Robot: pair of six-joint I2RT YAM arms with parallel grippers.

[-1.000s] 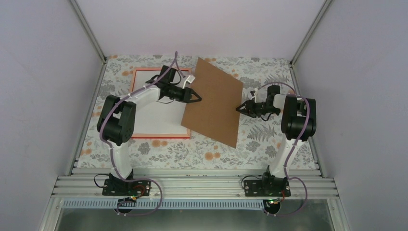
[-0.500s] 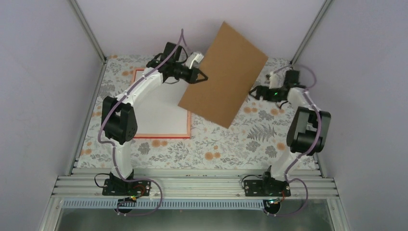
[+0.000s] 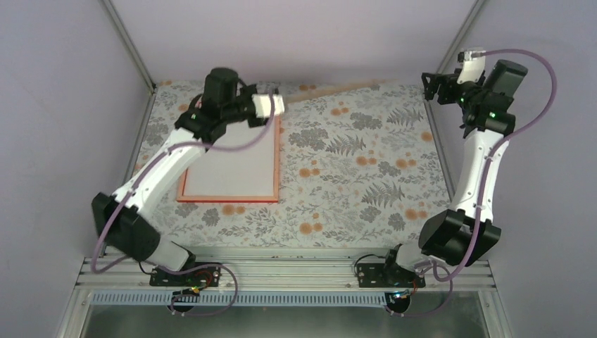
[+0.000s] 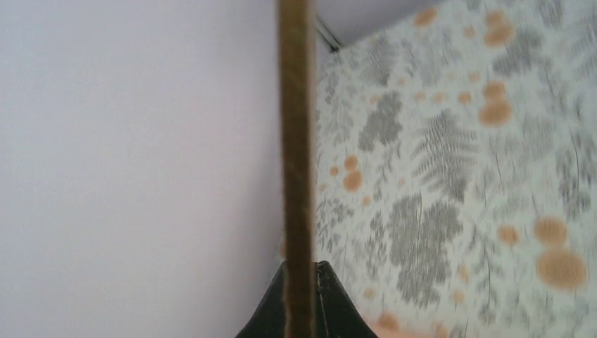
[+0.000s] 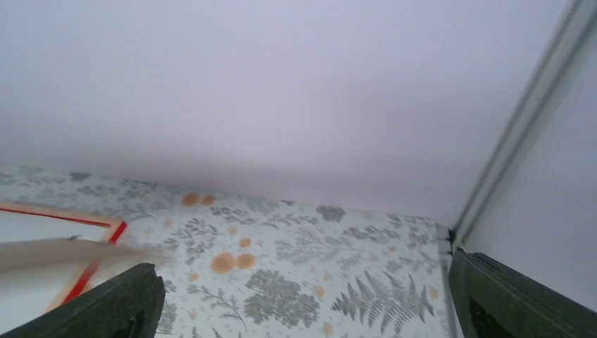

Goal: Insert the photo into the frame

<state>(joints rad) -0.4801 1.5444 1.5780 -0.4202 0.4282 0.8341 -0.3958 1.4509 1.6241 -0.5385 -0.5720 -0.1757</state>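
Clamping backing board (image 4: 296, 141) edge-on, left jaws hover near frame (image 3: 225, 200) far-right corner.

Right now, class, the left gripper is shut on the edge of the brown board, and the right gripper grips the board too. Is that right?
No. The right gripper is open and holds nothing, as the right wrist view shows. The left gripper is shut on the edge of the brown board.
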